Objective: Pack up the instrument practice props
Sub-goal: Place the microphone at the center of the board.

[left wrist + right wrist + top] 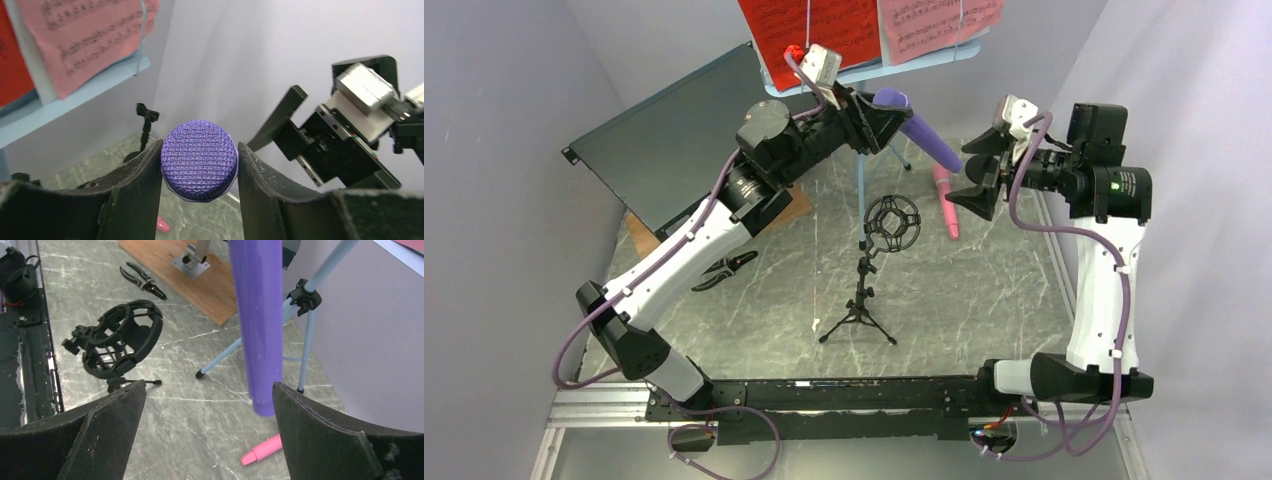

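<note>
Filling the back-left corner, a large dark flat box [674, 140] edges the grey bench [984, 300]. Behind stands the light-blue music rack [924, 58] bearing a red page [814, 30] and a pink page [939, 25], its tripod legs [220, 359] spread below the arms. A black mic support [889, 225] stands mid-bench, with pliers [724, 268] to its left and the pink microphone [946, 205] lying near the right arm. The left end effector [200, 160] clamps the purple microphone [929, 135] by its mesh head, in the air above the bench. The right end effector [972, 185] gapes wide, with the handle's tip between its fingers, just beside one.
</note>
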Available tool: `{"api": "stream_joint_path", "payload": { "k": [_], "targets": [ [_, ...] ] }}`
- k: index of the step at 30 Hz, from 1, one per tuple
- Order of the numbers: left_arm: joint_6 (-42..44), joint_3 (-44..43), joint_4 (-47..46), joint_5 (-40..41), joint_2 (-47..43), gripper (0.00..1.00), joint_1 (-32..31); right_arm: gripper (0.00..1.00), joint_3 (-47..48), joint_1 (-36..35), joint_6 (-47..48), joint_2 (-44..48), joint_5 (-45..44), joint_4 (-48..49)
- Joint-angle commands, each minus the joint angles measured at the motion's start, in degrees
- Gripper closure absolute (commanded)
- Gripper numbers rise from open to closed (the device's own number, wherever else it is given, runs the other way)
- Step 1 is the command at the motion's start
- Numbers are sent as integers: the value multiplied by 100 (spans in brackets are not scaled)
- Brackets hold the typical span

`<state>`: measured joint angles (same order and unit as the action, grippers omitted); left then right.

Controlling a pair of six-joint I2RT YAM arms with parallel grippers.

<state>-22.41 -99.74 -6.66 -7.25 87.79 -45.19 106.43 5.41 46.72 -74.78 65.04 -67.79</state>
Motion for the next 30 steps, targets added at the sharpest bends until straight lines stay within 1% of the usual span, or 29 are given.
{"api": "stream_joint_path", "payload": {
  "k": [1,8,14,18,20,22,24,25,26,29,30],
  "targets": [
    [-537,-317,-608,-615,113,100,1,1,71,-183,-490,-158,-350,689],
    [-816,-175,-719,-752,343,100,1,2,-311,-406,-638,-167,-615,1030],
    [-1020,-100,-802,-891,498,100,1,12,-752,-510,-616,-85,-829,1226],
    [-1074,20,-872,-919,520,100,6,24,-952,-507,-525,-60,-829,1268],
    [-1093,115,-921,-904,506,100,9,32,-1033,-506,-446,-38,-762,1279],
    [-1110,195,-949,-901,502,100,10,51,-1121,-511,-428,-4,-728,1335],
    [-1132,254,-952,-901,496,100,15,72,-1193,-506,-410,21,-696,1366],
    [-1145,297,-952,-889,498,100,18,80,-1221,-506,-394,38,-675,1373],
    [-1155,337,-952,-868,482,100,19,86,-1241,-506,-342,47,-643,1348],
    [-1156,495,-981,-708,415,84,32,100,-1297,-474,-73,52,-432,1141],
    [-1147,550,-993,-657,384,74,39,100,-1345,-422,-56,51,-338,1126]
  ]
}}
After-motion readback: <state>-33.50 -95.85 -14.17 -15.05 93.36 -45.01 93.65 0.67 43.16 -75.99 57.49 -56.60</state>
